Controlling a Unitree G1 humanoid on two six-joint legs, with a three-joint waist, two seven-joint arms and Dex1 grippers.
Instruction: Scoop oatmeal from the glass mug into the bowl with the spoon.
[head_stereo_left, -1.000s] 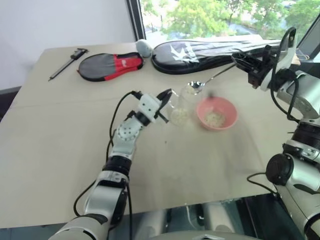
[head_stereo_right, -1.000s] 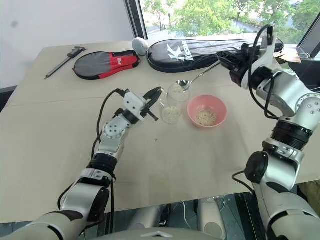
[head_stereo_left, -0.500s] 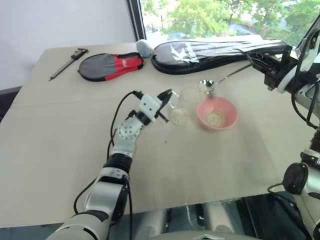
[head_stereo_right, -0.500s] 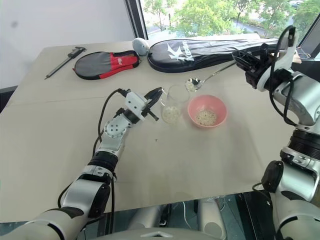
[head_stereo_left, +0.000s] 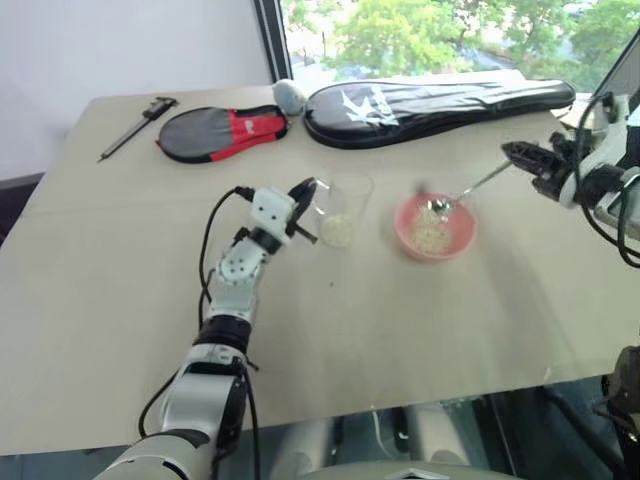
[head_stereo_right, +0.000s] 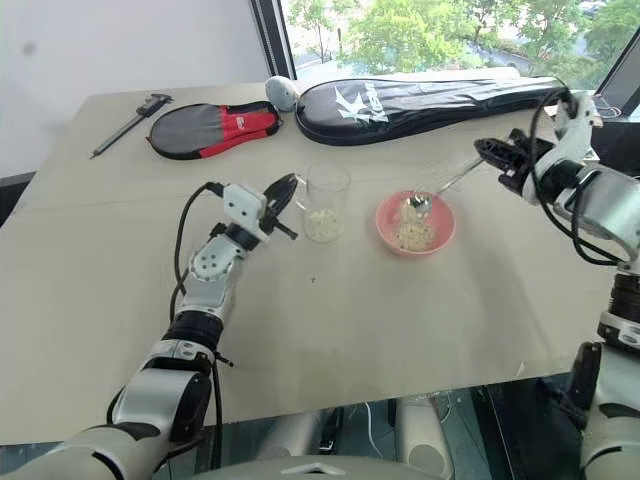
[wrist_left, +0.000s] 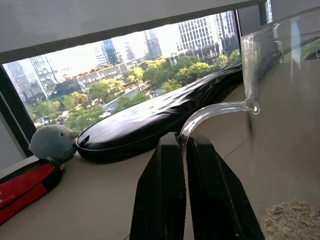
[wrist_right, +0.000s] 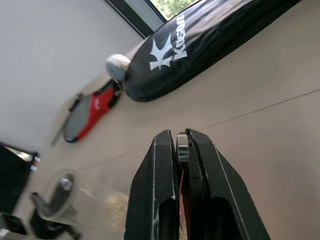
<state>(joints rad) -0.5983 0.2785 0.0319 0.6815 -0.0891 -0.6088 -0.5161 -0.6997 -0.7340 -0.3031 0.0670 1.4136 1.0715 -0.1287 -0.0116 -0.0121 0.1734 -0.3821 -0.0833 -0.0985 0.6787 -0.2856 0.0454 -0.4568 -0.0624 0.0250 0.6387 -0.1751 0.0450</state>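
The glass mug (head_stereo_right: 326, 203) stands upright on the table with a low layer of oatmeal (head_stereo_right: 322, 224) in it. My left gripper (head_stereo_right: 283, 187) is shut on the mug's curved handle (wrist_left: 210, 112), which runs between the black fingers (wrist_left: 165, 200). To the mug's right, a gap apart, sits the pink bowl (head_stereo_right: 383, 222) with a small heap of oatmeal (head_stereo_left: 431, 238). The silver spoon (head_stereo_right: 452, 180) slants down from my right gripper (head_stereo_right: 483, 148), which is shut on its handle end (wrist_right: 182, 147). The spoon's oval end (head_stereo_left: 438, 207) lies inside the bowl, over the heap.
A long black racket bag (head_stereo_left: 430, 100) lies across the back of the table. Left of it are a grey ball-like thing (head_stereo_left: 289, 95), a red-and-black paddle cover (head_stereo_left: 220, 130) and a dark caliper (head_stereo_left: 135, 125). The table's front edge (head_stereo_left: 330, 415) is close to me.
My right gripper has swung right and down, carrying the spoon from above the mug into the bowl. My left gripper has pulled the mug left, away from the bowl.
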